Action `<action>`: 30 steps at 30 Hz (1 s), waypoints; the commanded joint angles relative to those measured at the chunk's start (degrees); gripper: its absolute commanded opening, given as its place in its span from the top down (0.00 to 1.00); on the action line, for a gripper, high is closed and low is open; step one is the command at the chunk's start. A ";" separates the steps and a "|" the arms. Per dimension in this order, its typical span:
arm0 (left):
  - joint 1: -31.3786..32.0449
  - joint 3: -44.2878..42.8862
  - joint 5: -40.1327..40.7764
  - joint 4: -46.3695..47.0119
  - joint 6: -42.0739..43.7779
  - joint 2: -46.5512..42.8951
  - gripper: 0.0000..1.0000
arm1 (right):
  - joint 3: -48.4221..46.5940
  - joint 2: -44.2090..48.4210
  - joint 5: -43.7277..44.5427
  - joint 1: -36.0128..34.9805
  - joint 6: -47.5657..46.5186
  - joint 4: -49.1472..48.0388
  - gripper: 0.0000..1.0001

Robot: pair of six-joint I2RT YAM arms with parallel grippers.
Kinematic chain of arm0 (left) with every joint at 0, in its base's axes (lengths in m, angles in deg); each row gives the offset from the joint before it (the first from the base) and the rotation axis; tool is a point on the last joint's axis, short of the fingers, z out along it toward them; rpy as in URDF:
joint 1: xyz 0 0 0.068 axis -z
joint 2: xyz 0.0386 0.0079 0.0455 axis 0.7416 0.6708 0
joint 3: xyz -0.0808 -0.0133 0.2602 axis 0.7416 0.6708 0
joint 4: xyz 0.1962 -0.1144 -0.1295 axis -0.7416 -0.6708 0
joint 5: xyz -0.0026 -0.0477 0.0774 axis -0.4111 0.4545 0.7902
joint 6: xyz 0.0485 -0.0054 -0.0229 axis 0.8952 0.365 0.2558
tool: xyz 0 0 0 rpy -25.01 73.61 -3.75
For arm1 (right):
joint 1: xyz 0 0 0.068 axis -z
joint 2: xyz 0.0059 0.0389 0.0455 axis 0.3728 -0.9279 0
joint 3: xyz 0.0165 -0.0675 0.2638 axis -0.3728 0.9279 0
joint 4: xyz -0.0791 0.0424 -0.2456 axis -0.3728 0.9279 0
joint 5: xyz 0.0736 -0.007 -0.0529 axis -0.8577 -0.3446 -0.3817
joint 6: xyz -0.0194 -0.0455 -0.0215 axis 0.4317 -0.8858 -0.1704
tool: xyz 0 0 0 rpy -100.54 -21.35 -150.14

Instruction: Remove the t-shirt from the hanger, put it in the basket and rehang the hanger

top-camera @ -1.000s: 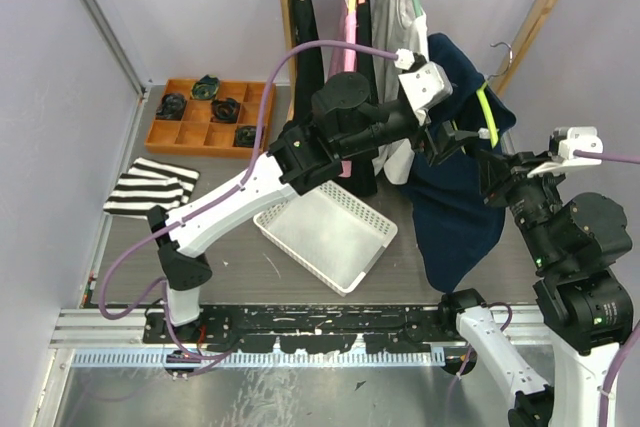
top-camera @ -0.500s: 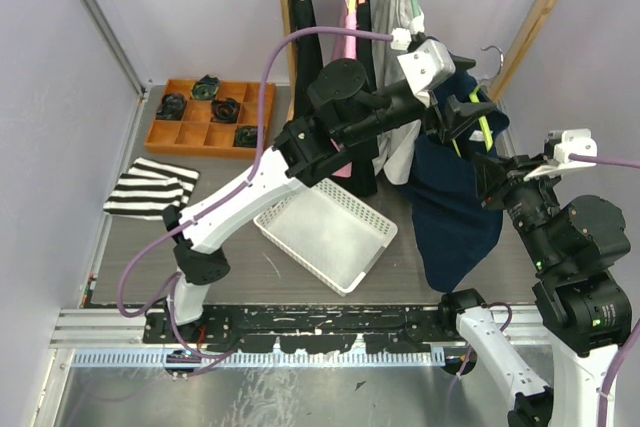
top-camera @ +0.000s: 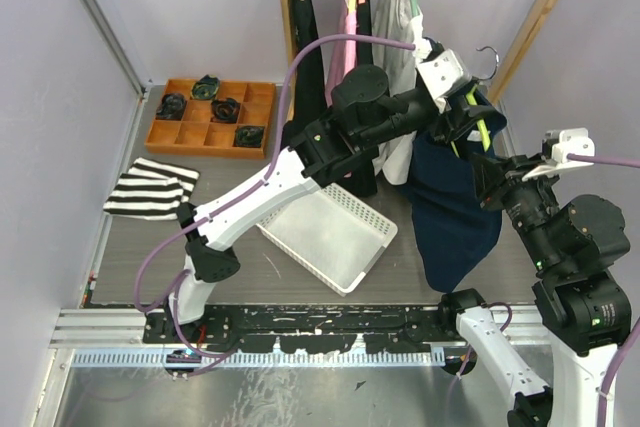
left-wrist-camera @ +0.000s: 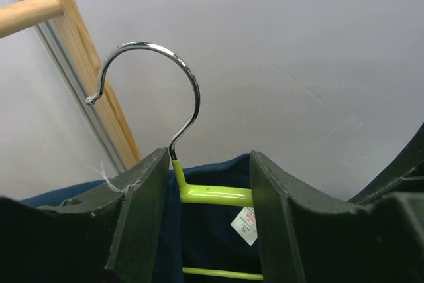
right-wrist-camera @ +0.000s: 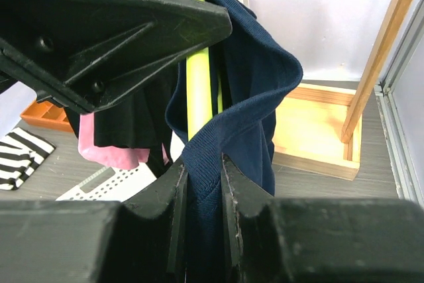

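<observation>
Now: one hanger (left-wrist-camera: 218, 195), one t-shirt (right-wrist-camera: 258, 77); left gripper (left-wrist-camera: 207, 164) spread astride hanger, right gripper (right-wrist-camera: 203, 170) apparently pinching t-shirt.

Hanger (left-wrist-camera: 212, 195) arms partly hidden under t-shirt (left-wrist-camera: 205, 243), lower bar cut off at bottom edge, tag (left-wrist-camera: 246, 223) print too small to read

White basket (top-camera: 325, 237) centre; orange tray (top-camera: 195, 135), striped cloth (top-camera: 150, 190) left.

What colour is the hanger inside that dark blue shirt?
The hanger is bright lime green, with a silver hook; the left wrist view shows it best.
</observation>
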State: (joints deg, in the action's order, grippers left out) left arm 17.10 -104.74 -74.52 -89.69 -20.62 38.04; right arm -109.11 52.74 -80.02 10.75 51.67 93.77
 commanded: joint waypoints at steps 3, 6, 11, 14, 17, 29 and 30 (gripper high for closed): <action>-0.54 -1.84 2.67 0.98 0.47 0.69 0.57 | -1.39 1.00 -2.26 0.19 -1.11 -8.60 0.99; -0.63 -2.01 3.22 1.14 0.29 0.90 0.74 | -1.29 1.18 -2.34 0.15 -1.35 -8.52 0.99; -0.65 -2.10 4.70 1.50 -0.49 1.05 1.00 | -1.34 1.19 -2.34 0.20 -1.63 -7.94 0.99; -0.68 -2.17 6.46 1.68 -1.30 0.94 1.00 | -0.88 1.23 -2.26 0.19 -1.83 -7.91 0.88; -0.68 -1.99 8.04 1.77 -1.95 0.64 1.00 | -0.70 0.87 -2.27 0.16 -1.85 -7.47 0.71; -4.71 -1.99 11.09 1.92 -5.15 -2.68 1.00 | 0.62 2.07 -1.32 0.23 -1.23 -6.59 0.29; -5.21 -2.02 11.00 2.09 -5.52 -2.96 1.00 | 0.70 1.99 -1.36 0.18 -1.24 -6.21 0.29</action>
State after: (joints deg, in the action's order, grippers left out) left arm 14.34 -105.15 -64.95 -91.57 -24.30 38.43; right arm -108.57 54.42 -81.05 10.86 50.44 89.95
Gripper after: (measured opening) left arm 0.022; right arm 0.705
